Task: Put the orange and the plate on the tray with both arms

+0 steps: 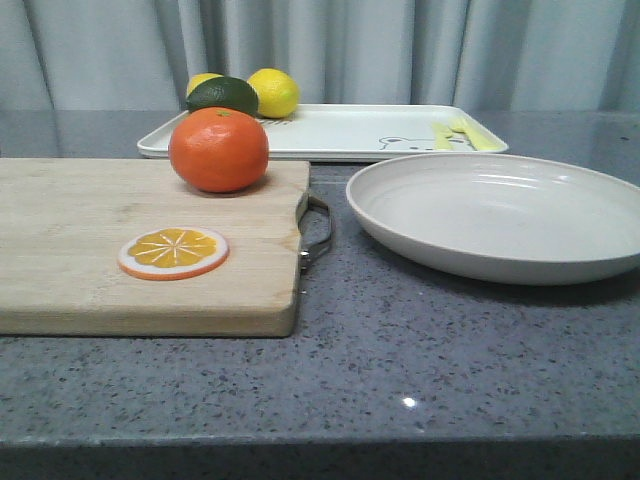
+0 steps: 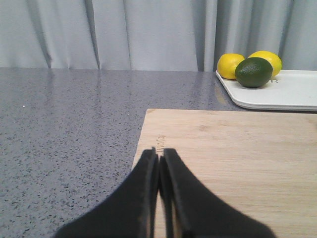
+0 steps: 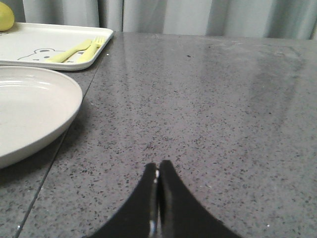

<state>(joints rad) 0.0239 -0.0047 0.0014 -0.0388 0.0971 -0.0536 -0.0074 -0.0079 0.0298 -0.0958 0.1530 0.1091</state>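
The orange [image 1: 219,149] sits on the far right part of a wooden cutting board [image 1: 80,250]. The off-white plate [image 1: 500,215] lies on the counter to the board's right; its edge shows in the right wrist view [image 3: 34,111]. The white tray [image 1: 340,130] lies behind both, and its corners show in the left wrist view [image 2: 277,91] and the right wrist view [image 3: 44,47]. My left gripper [image 2: 159,154] is shut and empty over the board's left edge. My right gripper [image 3: 158,166] is shut and empty over the counter, right of the plate. Neither gripper shows in the front view.
Two lemons [image 1: 274,92] and a dark green lime [image 1: 222,96] sit at the tray's far left corner. Yellow cutlery [image 1: 455,133] lies on the tray's right end. An orange slice disc [image 1: 173,252] lies on the board. A metal handle [image 1: 318,230] sticks out from the board toward the plate.
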